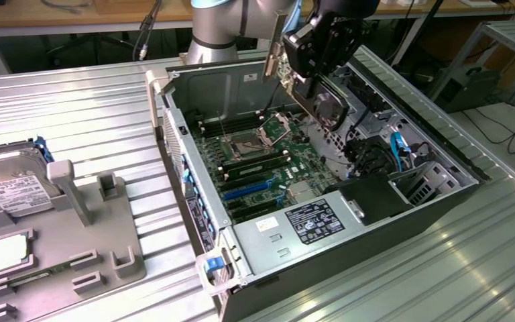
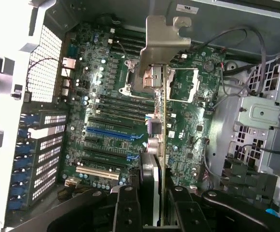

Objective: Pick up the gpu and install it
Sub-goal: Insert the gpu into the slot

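My gripper (image 1: 306,72) hangs over the open computer case (image 1: 179,144) and is shut on the gpu (image 1: 322,106), holding it clear above the motherboard (image 1: 259,166). The card is a green board with a dark face, and its long silver bracket (image 1: 275,47) points up and toward the exterior view's left. In the wrist view the gpu (image 2: 163,145) appears edge-on between my fingers (image 2: 129,205), with its bracket (image 2: 161,43) at the far end. It hovers over the motherboard (image 2: 106,87), beside the long blue slot (image 2: 112,132).
A hard drive (image 1: 11,182) and a square CPU chip (image 1: 9,252) rest on a grey fixture (image 1: 88,258) at the exterior view's left. Inside the case are a power supply (image 1: 322,225), cables (image 1: 399,151) and a metal drive cage (image 2: 265,123).
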Action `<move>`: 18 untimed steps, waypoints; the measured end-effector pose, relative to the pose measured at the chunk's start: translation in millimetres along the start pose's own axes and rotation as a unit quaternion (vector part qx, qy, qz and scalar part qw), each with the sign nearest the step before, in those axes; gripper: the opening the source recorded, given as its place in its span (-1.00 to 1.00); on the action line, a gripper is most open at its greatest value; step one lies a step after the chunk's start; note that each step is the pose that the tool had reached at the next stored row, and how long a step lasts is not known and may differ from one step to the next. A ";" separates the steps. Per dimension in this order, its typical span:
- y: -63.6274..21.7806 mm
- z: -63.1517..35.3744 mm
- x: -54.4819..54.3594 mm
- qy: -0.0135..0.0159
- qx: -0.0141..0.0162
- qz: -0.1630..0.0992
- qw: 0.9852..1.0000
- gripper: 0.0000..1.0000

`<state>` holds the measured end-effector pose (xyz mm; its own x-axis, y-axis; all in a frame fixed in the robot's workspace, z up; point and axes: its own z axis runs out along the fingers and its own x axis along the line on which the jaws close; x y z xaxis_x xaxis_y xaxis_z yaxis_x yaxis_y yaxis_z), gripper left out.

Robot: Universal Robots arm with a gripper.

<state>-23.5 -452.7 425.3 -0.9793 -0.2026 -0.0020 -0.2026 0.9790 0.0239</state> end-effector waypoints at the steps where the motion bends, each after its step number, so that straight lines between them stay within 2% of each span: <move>1: 0.0 0.0 0.0 0.000 0.000 -0.005 1.000 -0.44; 6: 0.0 0.0 0.0 0.001 0.000 -0.040 0.999 -0.44; 14: 0.0 0.0 0.0 0.002 0.000 -0.086 0.996 -0.44; 17: 0.0 0.0 0.0 0.002 0.000 -0.100 0.995 -0.44; 18: -0.1 0.0 0.0 0.003 0.000 -0.109 0.994 -0.44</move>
<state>-23.5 -452.8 425.4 -0.9122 -0.4098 -0.0019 -0.4098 0.9119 0.0238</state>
